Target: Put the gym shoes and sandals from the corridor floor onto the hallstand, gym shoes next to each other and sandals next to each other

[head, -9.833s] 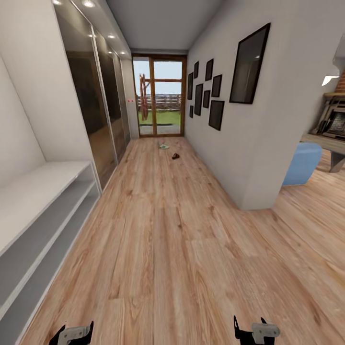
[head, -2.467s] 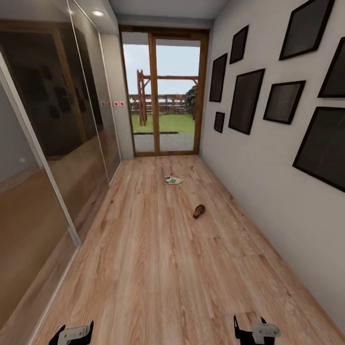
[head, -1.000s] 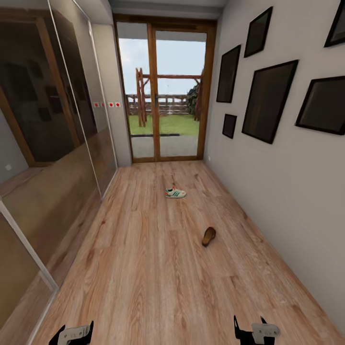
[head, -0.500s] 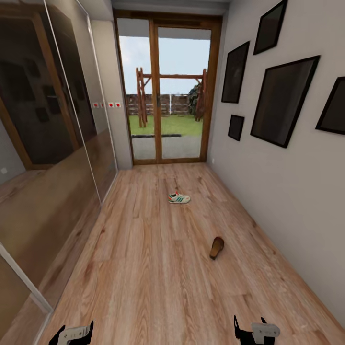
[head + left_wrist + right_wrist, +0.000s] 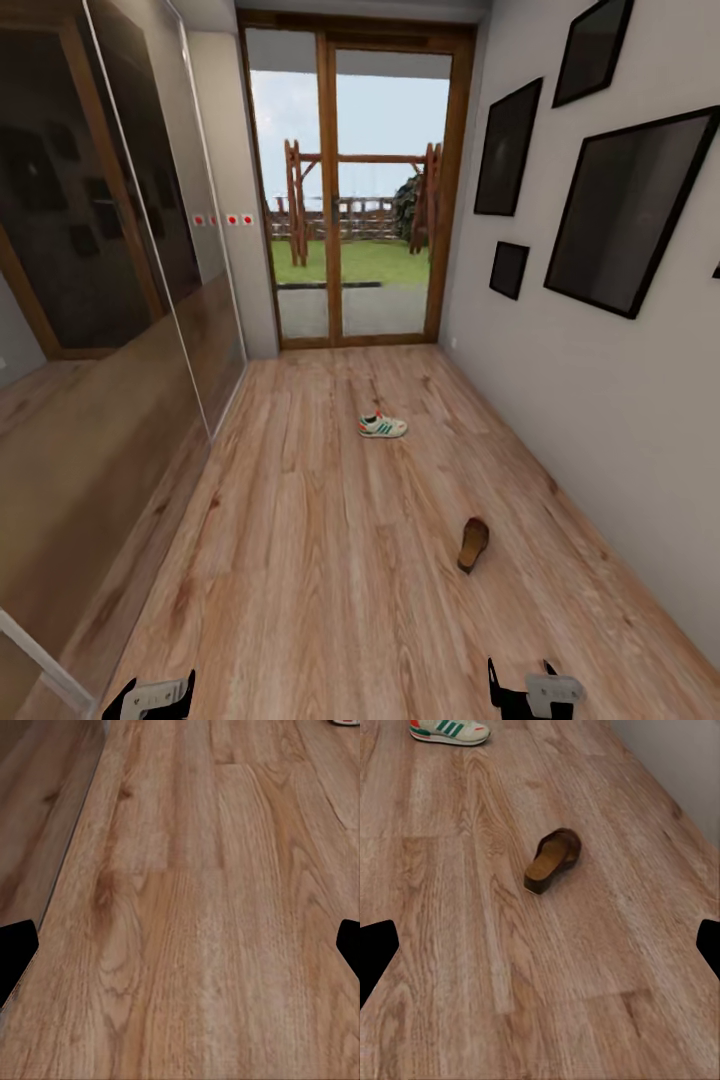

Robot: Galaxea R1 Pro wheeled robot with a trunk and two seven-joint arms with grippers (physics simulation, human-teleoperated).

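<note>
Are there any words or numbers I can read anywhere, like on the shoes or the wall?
No words or numbers can be read.
White gym shoe with green stripes: any label is too small and blurred to read.
Dark brown leather sandal: no writing shows.
Small red and white marks on the grey wall beside the door: too small to read.
Black picture frames: dark, with no text.

Wood floor [image 5: 300, 560]: 1 gym shoe [image 5: 383, 426], 1 sandal [image 5: 473, 543], well apart.
</note>
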